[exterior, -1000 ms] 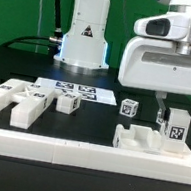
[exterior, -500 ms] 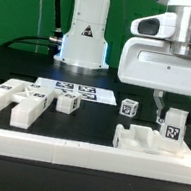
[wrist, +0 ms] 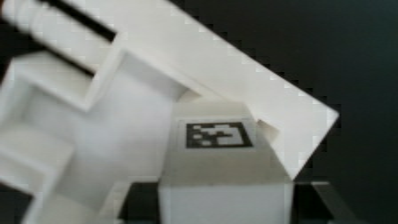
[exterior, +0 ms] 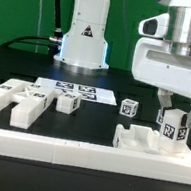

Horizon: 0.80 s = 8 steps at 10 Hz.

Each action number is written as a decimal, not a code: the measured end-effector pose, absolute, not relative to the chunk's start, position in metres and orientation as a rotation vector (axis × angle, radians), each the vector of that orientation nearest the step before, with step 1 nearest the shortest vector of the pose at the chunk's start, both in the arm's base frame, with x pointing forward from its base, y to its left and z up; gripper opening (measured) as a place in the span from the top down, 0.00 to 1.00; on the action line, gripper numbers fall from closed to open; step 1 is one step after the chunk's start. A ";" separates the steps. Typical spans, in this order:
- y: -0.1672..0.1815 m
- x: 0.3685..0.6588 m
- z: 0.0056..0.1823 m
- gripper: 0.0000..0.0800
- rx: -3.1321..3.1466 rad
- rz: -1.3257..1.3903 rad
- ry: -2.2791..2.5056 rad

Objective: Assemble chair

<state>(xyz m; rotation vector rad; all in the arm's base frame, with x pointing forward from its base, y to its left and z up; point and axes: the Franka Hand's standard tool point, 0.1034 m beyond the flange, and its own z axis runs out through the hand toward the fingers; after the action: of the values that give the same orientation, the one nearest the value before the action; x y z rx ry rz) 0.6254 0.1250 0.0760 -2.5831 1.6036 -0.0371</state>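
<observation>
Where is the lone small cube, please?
In the exterior view's right half, the small cube stands between the marker board and the block in the gripper.

Black table [exterior: 90,125]: marker board [exterior: 76,90], scattered chair parts [exterior: 11,101], white border rail [exterior: 33,152]

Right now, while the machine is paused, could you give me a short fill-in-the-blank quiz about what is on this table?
1. The large white robot gripper has its fingers on either side of a white tagged block, on the exterior view's ____ side.
2. The tabletop under all the white parts is ____ in colour.
3. The thin flat white marker board lies further towards the exterior view's ____ than the gripper does.

Missing words: right; black; left.
</observation>
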 end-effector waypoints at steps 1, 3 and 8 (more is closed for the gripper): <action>0.125 0.626 0.076 0.64 -2.542 -0.033 1.664; 0.125 0.626 0.076 0.64 -2.424 -0.019 1.823; 0.134 0.625 0.077 0.24 -2.649 -0.039 1.486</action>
<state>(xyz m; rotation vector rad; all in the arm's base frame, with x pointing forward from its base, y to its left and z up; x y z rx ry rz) 0.6251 0.1336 0.0768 -2.6493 1.4862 -0.0392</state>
